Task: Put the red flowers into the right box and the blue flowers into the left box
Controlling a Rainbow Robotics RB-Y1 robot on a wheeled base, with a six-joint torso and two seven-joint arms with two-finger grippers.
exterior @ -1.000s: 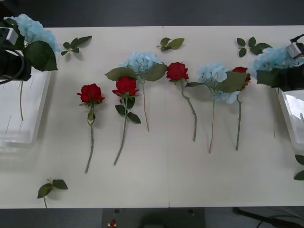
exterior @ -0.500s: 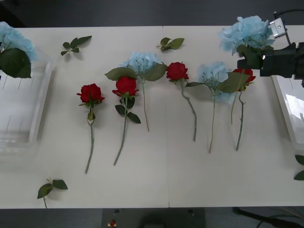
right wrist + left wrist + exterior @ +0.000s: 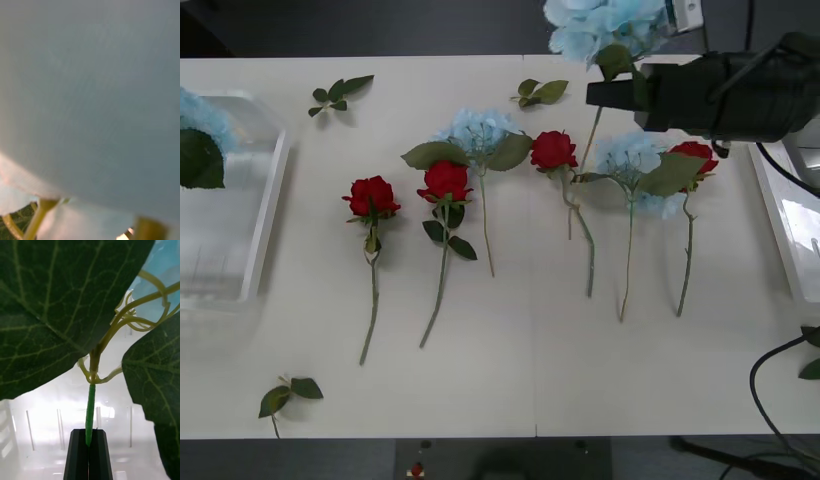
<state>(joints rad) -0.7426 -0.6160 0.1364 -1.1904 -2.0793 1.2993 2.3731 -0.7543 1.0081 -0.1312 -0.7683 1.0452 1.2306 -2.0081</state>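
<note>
My right gripper (image 3: 608, 95), black, hangs over the back of the table, shut on the stem of a blue flower (image 3: 605, 22) whose stem dangles toward the table. In the right wrist view its pale petals (image 3: 90, 93) press close. My left gripper (image 3: 89, 450) is shut on the green stem of another blue flower (image 3: 165, 262) above the left box (image 3: 48, 420); that bloom (image 3: 194, 112) and the left box (image 3: 265, 215) sit at the far left. Several red flowers (image 3: 445, 180) and two blue flowers (image 3: 478, 130) lie in a row. The right box (image 3: 785, 235) is at the right edge.
Loose leaf sprigs lie at the back left (image 3: 340, 92), back middle (image 3: 540, 92), front left (image 3: 288, 393) and right edge (image 3: 812, 352). A black cable (image 3: 765, 385) loops at the front right. The front middle of the table is bare.
My right arm has swung left and toward the table's back with its blue flower, away from the right box. The left arm's blue flower has slid farther left over the left box.
</note>
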